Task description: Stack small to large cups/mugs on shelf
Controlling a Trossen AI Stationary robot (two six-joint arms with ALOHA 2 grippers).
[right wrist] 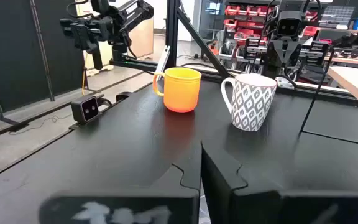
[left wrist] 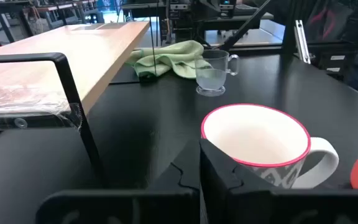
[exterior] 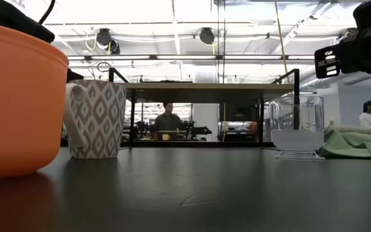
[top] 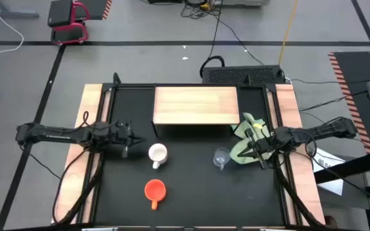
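The white patterned mug stands upright on the black table in front of the shelf, a light-wood board on black legs. The orange mug stands nearer the front edge. The clear glass cup stands right of centre. My left gripper is shut and empty, just left of the white mug. My right gripper is shut and empty, just right of the glass cup, over the edge of the yellow-green cloth. The right wrist view shows the orange mug and the white mug side by side.
The yellow-green cloth lies crumpled by the shelf's right end, under my right arm. Pale wooden strips run along both table sides. A small black box sits at the table's near edge. People show in the room beyond, in the low view.
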